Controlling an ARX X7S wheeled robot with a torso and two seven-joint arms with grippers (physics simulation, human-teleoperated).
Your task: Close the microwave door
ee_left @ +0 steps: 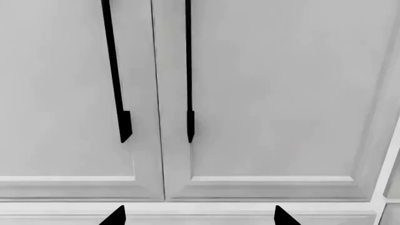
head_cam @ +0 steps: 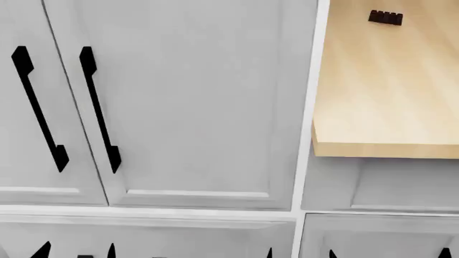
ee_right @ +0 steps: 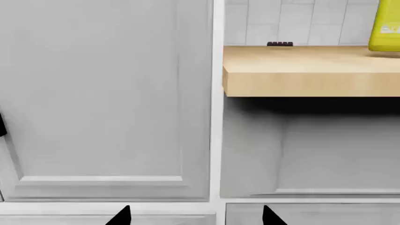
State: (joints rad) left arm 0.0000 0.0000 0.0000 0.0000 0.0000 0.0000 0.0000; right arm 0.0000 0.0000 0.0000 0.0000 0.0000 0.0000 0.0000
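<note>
- Grey-white cabinet doors [head_cam: 186,107] fill most of head view: tall paired doors, panelled, shut.
- Wood counter [head_cam: 387,91] sits at right of doors, pale, thick front edge; drawer fronts [head_cam: 373,185] below it.
- Black bar handles [head_cam: 99,107] run vertically, one each side of door seam; also seen in left wrist cam [ee_left: 115,70].
- Yellow container [ee_right: 384,28] on counter, far end, only partly in frame, right wrist cam only.
- Small dark block [head_cam: 385,17] lies on counter, well apart from yellow item.
- Left gripper [ee_left: 200,216]: only two black tips show, spread wide, holding nothing, facing door base.
- Right gripper [ee_right: 196,216]: tips also spread, empty, aimed at the frame strip between door and counter.
- Microwave: not visible in any cam, so can't tell where it is or its door state.
</note>
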